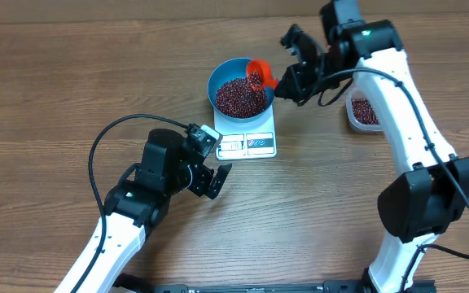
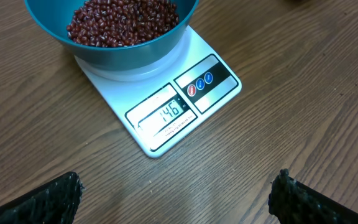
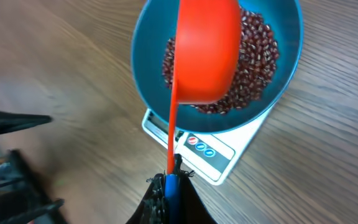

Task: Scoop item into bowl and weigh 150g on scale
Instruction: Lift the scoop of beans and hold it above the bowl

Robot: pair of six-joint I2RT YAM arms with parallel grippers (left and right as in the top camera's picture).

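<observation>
On the table [image 1: 55,98], far middle: the scale [image 1: 249,140] is sitting flat, its display [image 2: 163,114] and buttons [image 2: 199,84] lying along its near edge.
Display: it is showing the digits 146 in the left wrist view.
Bowl: the blue bowl [image 1: 215,81] is standing upright on the far part of the scale, covering most of the plate and overhanging it on the left.
Beans: the dark red-brown beans [image 1: 238,98] are lying in a loose heap inside the bowl, covering its bottom; more of them are sitting in the tub [image 1: 363,112].
Scoop: the orange-red scoop [image 1: 259,75] is hanging tilted over the bowl's far right rim, its cup above the beans and its thin handle running back to the right hand [image 3: 170,182]; whether it is touching the rim is not clear.
Right hand: it is pinching shut on the end of the scoop's handle, just right of the bowl and above the table.
Left hand: the left hand [image 1: 212,175] is hovering near and left of the scale, its fingers [image 2: 48,202] standing spread wide and gripping nothing.
Tub: the clear tub is sitting at the far right, well apart from the scale, partly hidden behind the right arm.
Table: the brown wood-grain top is carrying the scale and the tub.
</observation>
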